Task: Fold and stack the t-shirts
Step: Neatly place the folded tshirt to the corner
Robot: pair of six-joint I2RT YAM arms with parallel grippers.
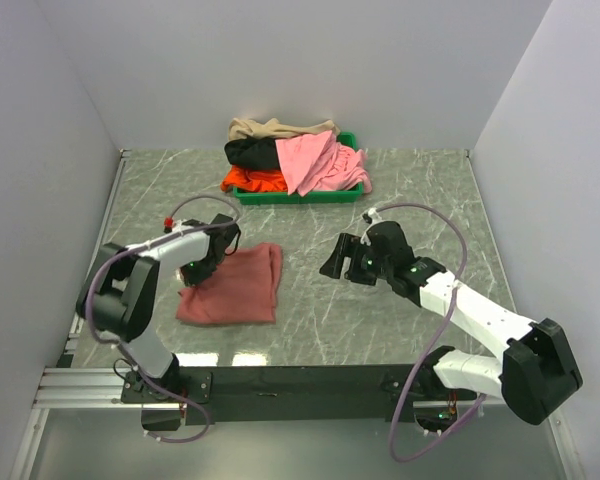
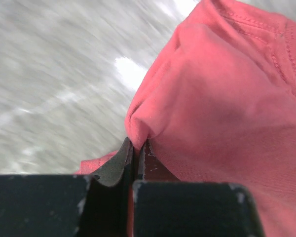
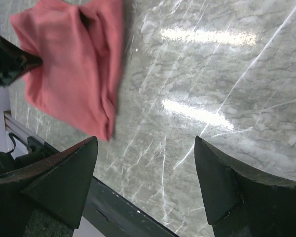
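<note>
A dusty brick-red t-shirt (image 1: 235, 288) lies folded on the table at the near left; it also shows in the left wrist view (image 2: 227, 113) and the right wrist view (image 3: 74, 69). My left gripper (image 1: 195, 272) is shut, pinching a fold of it at its left edge (image 2: 136, 143). My right gripper (image 1: 338, 262) is open and empty above bare table, to the right of the shirt. The light pink t-shirt (image 1: 315, 162), bright orange-red t-shirt (image 1: 252, 180), black t-shirt (image 1: 250, 152) and tan t-shirt (image 1: 270, 128) are heaped at the back.
The heap sits in a shallow green tray (image 1: 300, 195) at the back centre. White walls close the left, right and back. A black rail (image 1: 280, 382) runs along the near edge; it also shows in the right wrist view (image 3: 128, 215).
</note>
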